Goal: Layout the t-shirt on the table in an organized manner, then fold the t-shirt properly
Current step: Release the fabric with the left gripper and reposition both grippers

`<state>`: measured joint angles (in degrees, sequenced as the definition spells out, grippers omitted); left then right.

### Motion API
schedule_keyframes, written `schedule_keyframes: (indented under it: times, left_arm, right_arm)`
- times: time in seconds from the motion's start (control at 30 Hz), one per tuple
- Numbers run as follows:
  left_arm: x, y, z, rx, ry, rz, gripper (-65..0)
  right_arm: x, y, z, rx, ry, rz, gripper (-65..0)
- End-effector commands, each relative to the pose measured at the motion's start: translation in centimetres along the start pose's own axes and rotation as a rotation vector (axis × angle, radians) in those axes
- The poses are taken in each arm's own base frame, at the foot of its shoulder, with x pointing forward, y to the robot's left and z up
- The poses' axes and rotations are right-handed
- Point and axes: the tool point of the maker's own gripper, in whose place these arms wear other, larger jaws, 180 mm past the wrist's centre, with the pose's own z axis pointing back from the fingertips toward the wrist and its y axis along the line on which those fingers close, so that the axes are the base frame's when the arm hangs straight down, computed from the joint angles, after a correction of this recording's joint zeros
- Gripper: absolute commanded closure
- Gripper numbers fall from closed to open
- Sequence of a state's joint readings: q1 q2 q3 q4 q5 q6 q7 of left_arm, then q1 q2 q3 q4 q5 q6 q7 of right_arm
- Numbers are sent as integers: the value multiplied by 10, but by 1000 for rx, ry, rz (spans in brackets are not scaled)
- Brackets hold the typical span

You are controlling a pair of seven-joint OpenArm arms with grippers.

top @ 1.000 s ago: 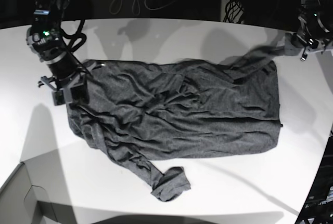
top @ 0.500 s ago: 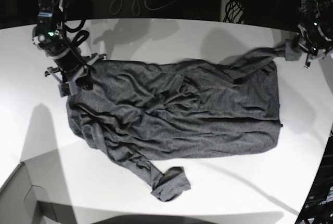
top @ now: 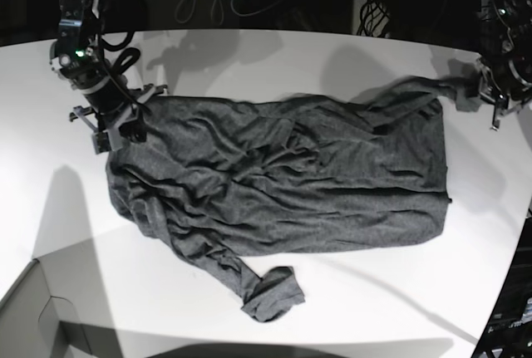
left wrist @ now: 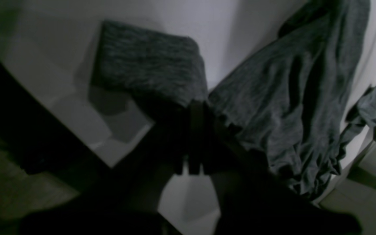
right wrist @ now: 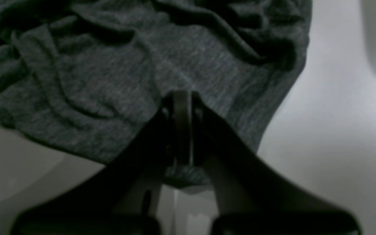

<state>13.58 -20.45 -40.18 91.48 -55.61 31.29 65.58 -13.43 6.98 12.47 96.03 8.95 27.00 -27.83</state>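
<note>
Both grippers (top: pixel 119 132) (top: pixel 482 92) clamped on t-shirt (top: pixel 283 179) ends; grey box (top: pixel 37 312) at table (top: pixel 249 59) corner.

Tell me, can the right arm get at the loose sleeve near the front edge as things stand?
Probably not yet: the right gripper is shut on the t-shirt at its far corner. The sleeve lies uncovered on the table.

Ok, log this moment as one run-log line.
phase: spreading | left gripper: shut on t-shirt sleeve | right gripper: shut on t-shirt corner | t-shirt: wrinkled on table
</note>
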Motion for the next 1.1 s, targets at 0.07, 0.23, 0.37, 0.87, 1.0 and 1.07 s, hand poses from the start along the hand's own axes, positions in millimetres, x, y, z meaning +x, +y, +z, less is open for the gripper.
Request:
schedule_keyframes:
  times: [0.07,0.23,0.37,0.87,1.0,1.07]
  left_arm:
    - [9,-24,7,-72,1,32,-5]
    - [13,-39,7,-106,-9,32,-5]
    - [14,-40,8,-109,-9,30,-54]
    - [57,-9,39,-119,-150,163,-171]
    - [76,-10,52,-168,-218,231,-171]
    - [84,-14,55,-192,-234,251,-171]
  right_arm:
    - [13,-3,3,-3,-46,7,0]
    - [14,-3,3,-3,-49,8,0]
    - [18,-4,3,-6,-57,11,0]
    - [38,-49,11,-56,-58,155,-116]
    - [51,-53,1,2,-58,224,-118]
    - [60,-54,-9,29,-67,235,-118]
